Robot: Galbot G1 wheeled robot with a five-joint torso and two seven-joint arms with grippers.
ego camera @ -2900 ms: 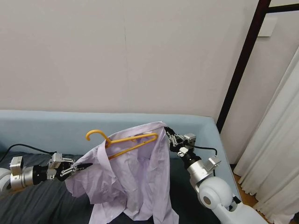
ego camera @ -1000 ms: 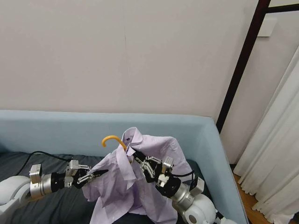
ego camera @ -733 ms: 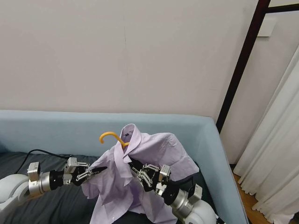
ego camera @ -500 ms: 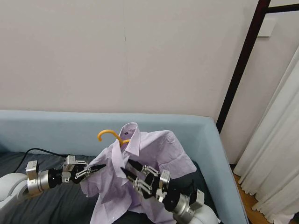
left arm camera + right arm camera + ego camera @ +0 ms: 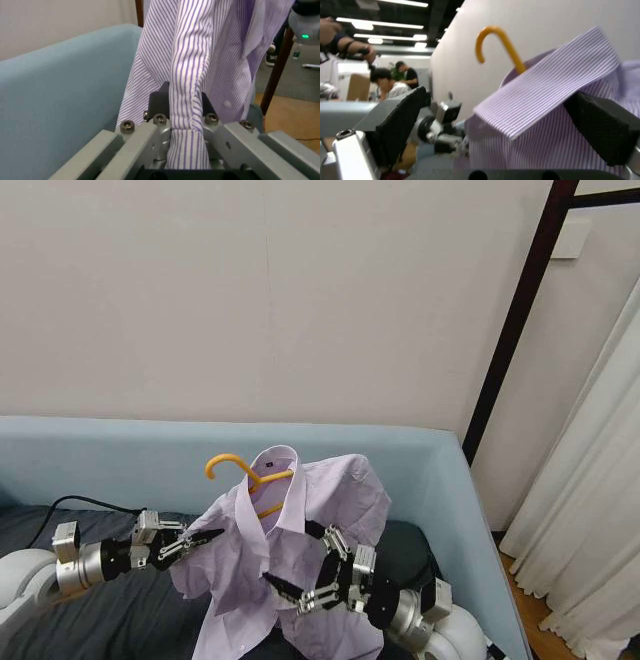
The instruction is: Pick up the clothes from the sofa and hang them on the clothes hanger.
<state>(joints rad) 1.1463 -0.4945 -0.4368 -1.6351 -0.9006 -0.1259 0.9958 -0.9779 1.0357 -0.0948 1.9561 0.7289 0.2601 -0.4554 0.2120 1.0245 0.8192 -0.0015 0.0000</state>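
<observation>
A lilac striped shirt (image 5: 335,498) hangs on a yellow hanger (image 5: 228,464) above the sofa, collar up and hook pointing to the left. My left gripper (image 5: 203,538) reaches in from the left and is shut on a fold of the shirt's (image 5: 225,56) edge; in the left wrist view the left gripper (image 5: 182,112) pinches the striped cloth. My right gripper (image 5: 297,558) is in front of the shirt, open with its fingers spread wide. From the right gripper (image 5: 502,131) the collar (image 5: 560,93) and the hanger hook (image 5: 497,41) show beyond the fingers. What bears the hanger is hidden by cloth.
The light blue sofa (image 5: 100,450) runs along the wall, with a dark seat cushion (image 5: 80,620) below the arms. A black upright pole (image 5: 515,320) stands at the right behind the sofa's end. White curtains (image 5: 590,510) hang at the far right.
My right gripper left the hanger's right end, moved in front of the shirt and spread open. The shirt turned to face front. The left gripper kept its hold.
</observation>
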